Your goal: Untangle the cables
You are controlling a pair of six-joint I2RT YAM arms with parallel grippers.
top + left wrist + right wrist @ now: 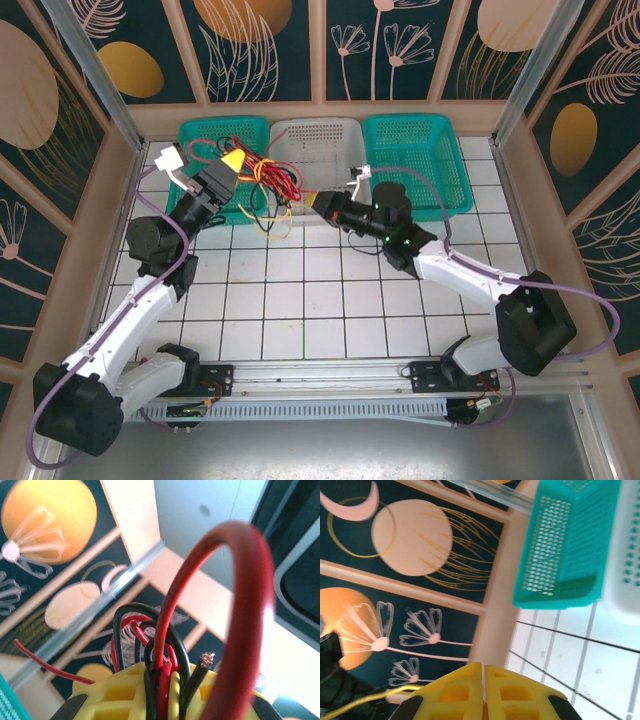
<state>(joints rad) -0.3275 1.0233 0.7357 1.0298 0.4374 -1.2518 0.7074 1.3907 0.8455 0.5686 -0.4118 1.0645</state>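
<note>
The cables [268, 178], red, black and pale yellow, hang as one knot over the back of the table between my two grippers. My left gripper [232, 160] is lifted and shut on a bunch of them. In the left wrist view its yellow fingers [115, 695] pinch black, red and yellow strands [165, 680]. A thick red loop [235, 545] arches close to the lens, and a black end [206, 659] shows bare copper. My right gripper [318, 200] is shut, fingers pressed together [484, 666]. A pale yellow cable [370, 700] comes out from under its left finger.
Three baskets stand along the back wall: a teal one [200, 128] under the left gripper, a white one [315, 125] in the middle and a teal one [440, 130] on the right. Part of the tangle hangs over the left and middle baskets. Tiled table in front.
</note>
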